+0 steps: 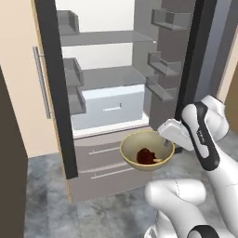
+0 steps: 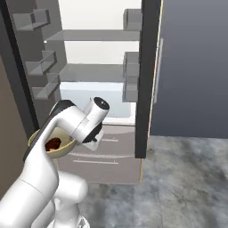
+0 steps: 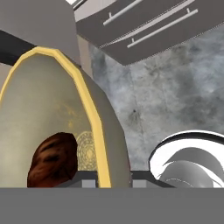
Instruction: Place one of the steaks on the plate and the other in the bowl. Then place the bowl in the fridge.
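My gripper (image 1: 167, 142) is shut on the right rim of the tan-yellow bowl (image 1: 139, 145) and holds it in the air in front of the open fridge (image 1: 109, 76), level with the lower drawers (image 1: 104, 165). A dark reddish-brown steak (image 1: 148, 156) lies in the bowl's bottom. In the right base view the bowl (image 2: 62, 146) and steak (image 2: 54, 143) peek out from behind my arm. The hand view has the bowl's yellow rim (image 3: 89, 105) running between my fingertips (image 3: 89, 184), with the steak (image 3: 52, 159) inside. The plate is out of view.
Both fridge doors stand open: the left door edge (image 1: 56, 93) and the right door (image 2: 149, 75) flank the opening. Grey shelves (image 2: 95, 71) and a crisper drawer (image 1: 111, 107) sit inside. Grey stone floor (image 2: 178, 178) lies below.
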Motion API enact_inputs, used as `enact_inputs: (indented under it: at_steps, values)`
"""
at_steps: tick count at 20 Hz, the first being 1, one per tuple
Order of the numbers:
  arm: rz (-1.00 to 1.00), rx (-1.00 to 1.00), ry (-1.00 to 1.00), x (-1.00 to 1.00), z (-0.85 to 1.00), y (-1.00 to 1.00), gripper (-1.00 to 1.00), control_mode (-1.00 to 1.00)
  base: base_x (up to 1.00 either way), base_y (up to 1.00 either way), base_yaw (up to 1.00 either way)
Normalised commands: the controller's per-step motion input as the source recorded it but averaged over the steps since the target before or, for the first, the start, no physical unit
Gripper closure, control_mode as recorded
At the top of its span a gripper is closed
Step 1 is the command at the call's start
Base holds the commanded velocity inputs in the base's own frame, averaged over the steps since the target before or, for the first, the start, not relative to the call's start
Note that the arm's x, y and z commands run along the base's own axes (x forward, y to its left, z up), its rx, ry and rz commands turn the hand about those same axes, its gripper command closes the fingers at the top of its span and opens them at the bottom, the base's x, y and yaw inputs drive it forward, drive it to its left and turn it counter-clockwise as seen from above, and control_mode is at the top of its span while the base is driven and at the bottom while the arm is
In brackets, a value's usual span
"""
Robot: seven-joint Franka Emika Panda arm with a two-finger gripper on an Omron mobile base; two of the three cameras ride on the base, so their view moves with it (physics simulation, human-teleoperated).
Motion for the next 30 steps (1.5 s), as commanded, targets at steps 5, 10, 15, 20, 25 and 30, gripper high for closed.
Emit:
enact_inputs:
  at_steps: [5, 10, 15, 20, 25, 30]
  values:
    - [0.00, 0.00, 0.00, 0.00, 0.00, 0.00, 1.00, 1.00, 0.31, 0.34, -0.13]
    - [0.00, 0.00, 0.00, 0.00, 0.00, 0.00, 1.00, 1.00, 0.66, 0.10, 0.00]
    - [0.00, 0.00, 0.00, 0.00, 0.00, 0.00, 1.00, 1.00, 0.56, 0.34, -0.04]
    - [0.00, 0.00, 0.00, 0.00, 0.00, 0.00, 1.00, 1.00, 0.70, 0.11, -0.02]
    - [0.00, 0.00, 0.00, 0.00, 0.00, 0.00, 1.00, 1.00, 0.61, 0.32, -0.01]
    - [0.00, 0.00, 0.00, 0.00, 0.00, 0.00, 1.00, 1.00, 0.24, -0.02, 0.00]
